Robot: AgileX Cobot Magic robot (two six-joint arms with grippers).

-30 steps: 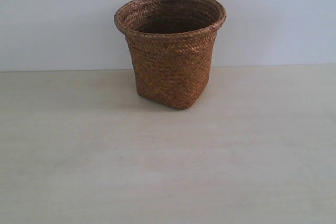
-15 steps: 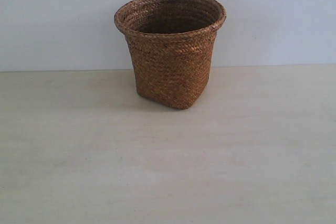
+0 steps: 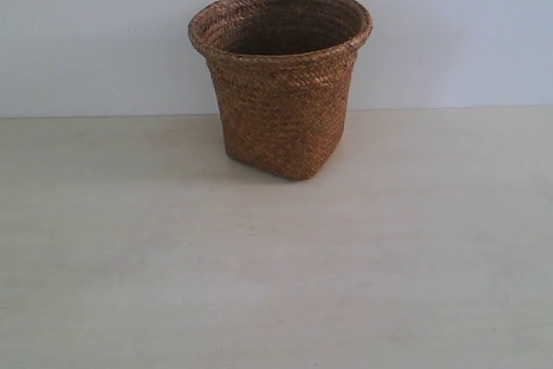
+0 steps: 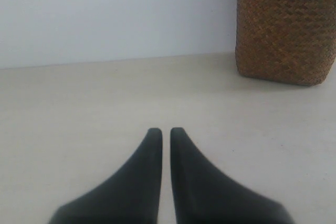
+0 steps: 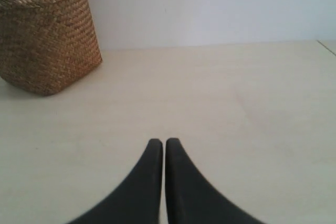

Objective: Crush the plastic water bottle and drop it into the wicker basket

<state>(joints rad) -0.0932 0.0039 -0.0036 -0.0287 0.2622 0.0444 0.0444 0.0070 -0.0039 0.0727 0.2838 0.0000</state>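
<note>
A plain pale wall point(image 3: 86, 32) backs a light counter point(image 3: 276, 283). The wicker basket point(image 3: 281, 84) stands upright on the counter near the wall, its mouth open upward; only shadow shows inside. The 2 grippers are high over bare counter, well apart from the basket. Left gripper point(image 4: 166, 130): clenched, fingers nearly touching, grasping nothing. Right gripper point(image 5: 159, 141): likewise clenched and empty.

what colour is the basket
Brown woven wicker basket; the exterior view shows it best.
</note>
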